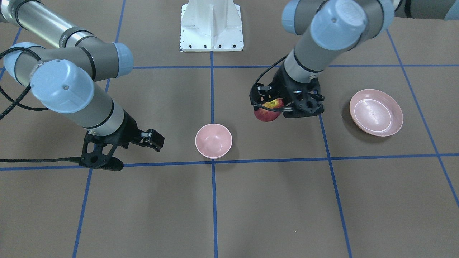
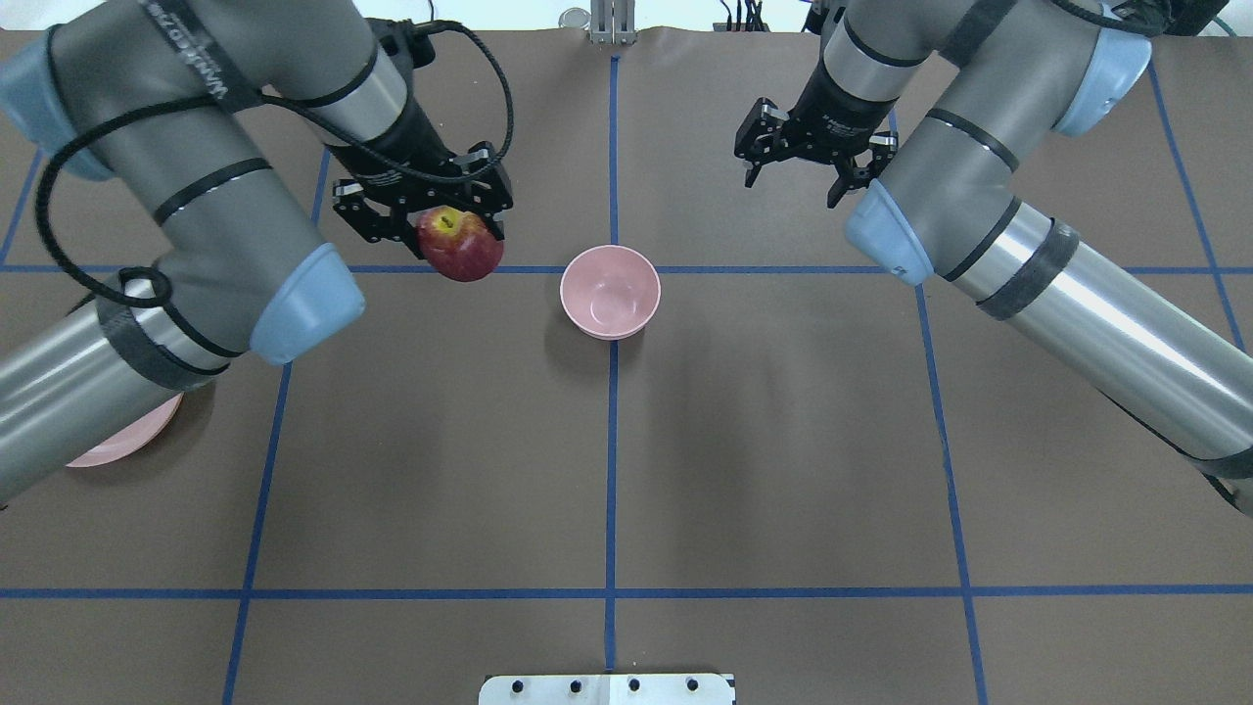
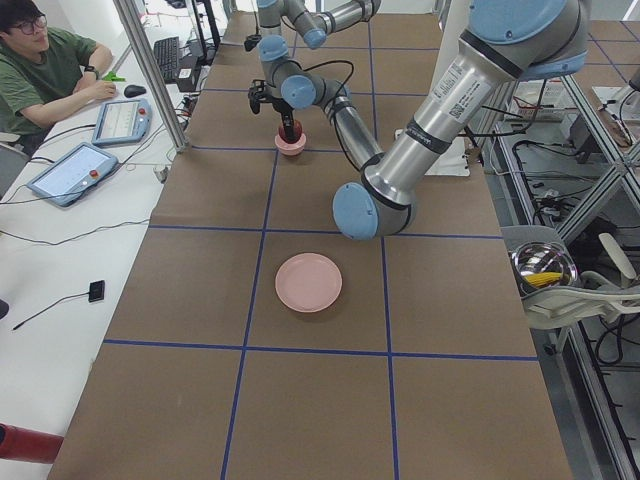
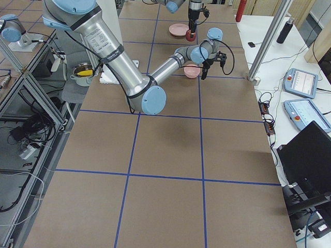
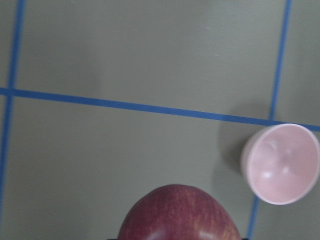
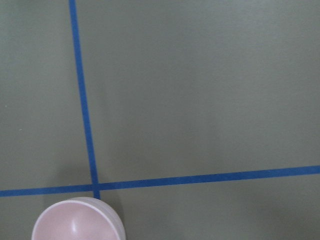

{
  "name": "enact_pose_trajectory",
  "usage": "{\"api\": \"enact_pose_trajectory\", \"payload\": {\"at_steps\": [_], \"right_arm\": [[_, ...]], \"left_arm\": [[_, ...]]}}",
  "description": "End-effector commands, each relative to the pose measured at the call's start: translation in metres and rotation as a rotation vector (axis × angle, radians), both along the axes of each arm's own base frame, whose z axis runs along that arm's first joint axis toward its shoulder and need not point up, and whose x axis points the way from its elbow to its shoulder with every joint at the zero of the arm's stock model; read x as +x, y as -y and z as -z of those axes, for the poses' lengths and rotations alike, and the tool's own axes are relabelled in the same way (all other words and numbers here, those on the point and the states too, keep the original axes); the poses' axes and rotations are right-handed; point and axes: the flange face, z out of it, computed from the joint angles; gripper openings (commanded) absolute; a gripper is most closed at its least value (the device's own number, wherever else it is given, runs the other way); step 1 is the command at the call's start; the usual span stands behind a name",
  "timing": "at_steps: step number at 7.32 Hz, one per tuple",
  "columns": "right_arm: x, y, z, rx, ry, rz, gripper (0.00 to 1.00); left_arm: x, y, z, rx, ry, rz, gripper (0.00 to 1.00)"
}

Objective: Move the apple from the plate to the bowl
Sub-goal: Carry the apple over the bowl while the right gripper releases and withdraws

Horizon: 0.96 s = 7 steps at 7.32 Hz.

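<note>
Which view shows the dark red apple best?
Overhead exterior: the dark red apple shows nearly whole, yellow-green stem patch up, gripped by the left claw. Front-facing partly hides it behind the claw; left wrist shows only a cropped part at the frame's bottom; side views show a tiny speck; right wrist misses it.

A brown worktop point(image 2: 783, 441) fills the scene, marked into large squares by blue tape lines point(image 2: 611, 470) under even, soft light. A white metal base plate point(image 1: 212, 27) sits at its edge. Along one side runs a white desk point(image 3: 60, 260) with two tablet-like pendants point(image 3: 72, 172), a keyboard point(image 3: 165, 55) and a mouse point(image 3: 134, 91); a person in a green shirt point(image 3: 45, 65) sits there. An aluminium post point(image 3: 150, 70) rises at the desk's edge. A black laptop point(image 4: 307, 155) stands near the worktop's corner, and cables point(image 4: 26, 129) lie on the floor under a frame.
</note>
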Motion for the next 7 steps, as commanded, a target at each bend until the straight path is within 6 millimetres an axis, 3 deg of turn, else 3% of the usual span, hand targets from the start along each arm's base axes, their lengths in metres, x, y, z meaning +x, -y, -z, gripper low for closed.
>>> {"api": "enact_pose_trajectory", "payload": {"at_steps": [1, 3, 4, 6, 7], "right_arm": [[0.065, -0.003, -0.050, 0.057, -0.049, 0.039, 1.00], [0.115, -0.015, -0.099, 0.165, -0.078, 0.108, 1.00], [0.131, -0.021, -0.116, 0.217, -0.087, 0.150, 1.00], [0.144, -0.023, -0.128, 0.239, -0.088, 0.169, 1.00], [0.146, -0.024, -0.132, 0.239, -0.083, 0.175, 1.00]], "left_arm": [[0.060, -0.005, 0.042, -0.021, 0.021, 0.015, 0.00], [0.107, -0.009, 0.054, -0.001, 0.055, 0.035, 0.00], [0.127, 0.007, 0.050, -0.005, 0.056, 0.044, 0.00], [0.147, 0.026, 0.029, 0.004, 0.061, 0.066, 0.00], [0.155, 0.023, 0.023, 0.006, 0.075, 0.065, 0.00]]}}
